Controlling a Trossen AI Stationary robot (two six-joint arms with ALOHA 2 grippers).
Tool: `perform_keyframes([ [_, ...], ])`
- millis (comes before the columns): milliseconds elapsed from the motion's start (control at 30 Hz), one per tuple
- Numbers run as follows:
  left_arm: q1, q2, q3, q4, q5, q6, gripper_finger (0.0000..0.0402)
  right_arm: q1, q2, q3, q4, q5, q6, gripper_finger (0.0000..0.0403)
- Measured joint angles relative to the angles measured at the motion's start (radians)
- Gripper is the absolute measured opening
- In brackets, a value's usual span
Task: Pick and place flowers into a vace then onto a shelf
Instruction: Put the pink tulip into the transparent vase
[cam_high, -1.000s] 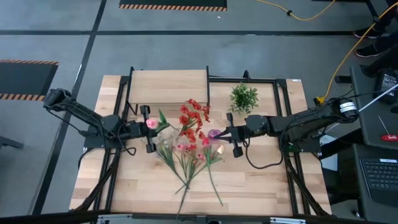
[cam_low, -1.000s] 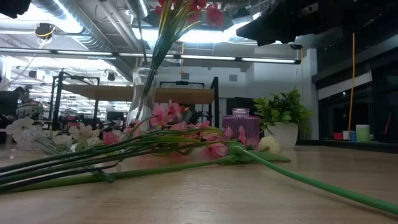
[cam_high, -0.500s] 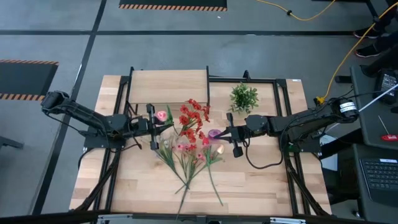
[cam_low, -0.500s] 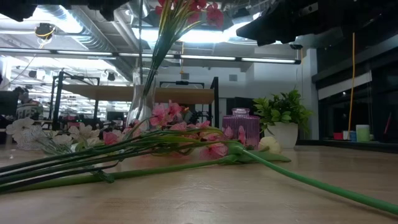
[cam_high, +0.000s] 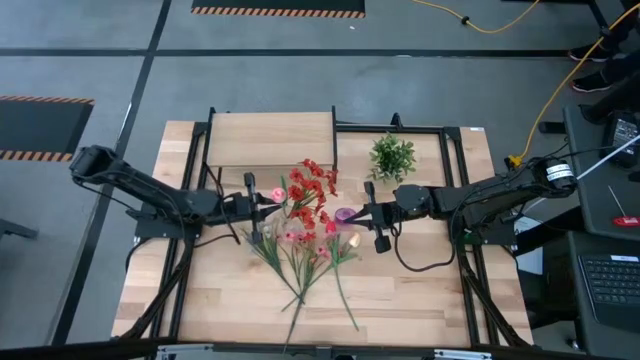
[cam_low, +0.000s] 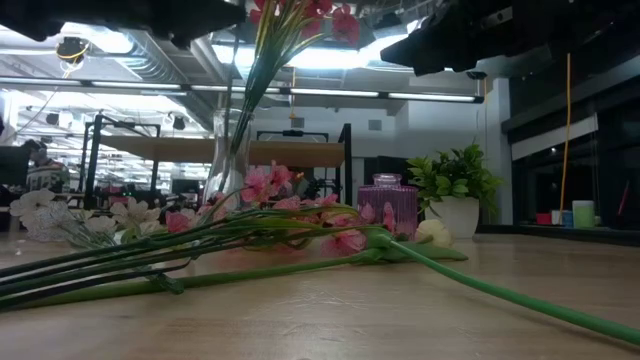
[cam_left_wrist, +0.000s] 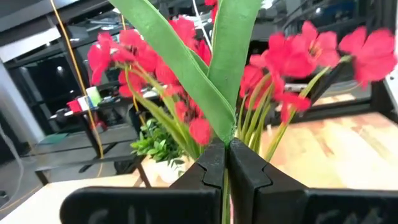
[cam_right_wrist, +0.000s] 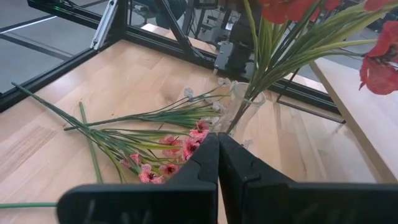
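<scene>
Green stem of a pink tulip (cam_high: 277, 193) sits clamped in the left gripper (cam_high: 251, 207), just left of the glass vase (cam_low: 228, 155) holding red flowers (cam_high: 310, 185); right gripper (cam_high: 373, 216), fingers together, waits opposite.

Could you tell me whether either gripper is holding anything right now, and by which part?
The left gripper is shut on a pink tulip, pinching its green stem and leaves. The right gripper is shut and holds nothing.

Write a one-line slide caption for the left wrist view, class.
Left gripper shut on a green-leaved flower stem, carrying it toward the red blossoms standing ahead.
</scene>
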Motion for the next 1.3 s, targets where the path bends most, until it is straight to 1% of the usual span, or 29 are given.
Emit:
perform_keyframes([
  [167, 0.025, 0.056, -0.024, 0.062, 0.002, -0.04, 0.0003, 0.0, 0.0, 0.0, -0.001, 0.0, 0.0, 0.0003],
  [333, 0.037, 0.103, -0.08, 0.223, 0.001, -0.045, 0.0003, 0.0, 0.0, 0.0, -0.006, 0.0, 0.002, 0.0003],
  [567, 0.036, 0.127, -0.101, 0.232, 0.005, -0.093, 0.0004, 0.0, 0.0, 0.0, -0.015, 0.0, 0.004, 0.0003],
  [667, 0.036, 0.139, -0.101, 0.233, -0.002, -0.108, 0.0011, 0.0, 0.0, 0.0, -0.014, 0.0, 0.004, 0.0003],
  [867, 0.036, 0.163, -0.101, 0.232, -0.099, -0.167, 0.0043, 0.0, 0.0, 0.0, -0.014, 0.0, 0.02, 0.0003],
  [933, 0.036, 0.17, -0.101, 0.231, -0.117, -0.182, 0.0057, 0.0, 0.0, 0.0, -0.015, 0.0, 0.041, 0.0003],
  [1133, 0.034, 0.185, -0.101, 0.224, -0.12, -0.232, 0.0096, 0.0, 0.0, 0.0, -0.018, 0.0, 0.057, 0.0003],
  [1300, 0.026, 0.175, -0.101, 0.226, -0.129, -0.233, 0.0124, 0.0, 0.0, 0.0, -0.019, 0.0, 0.057, 0.0003],
])
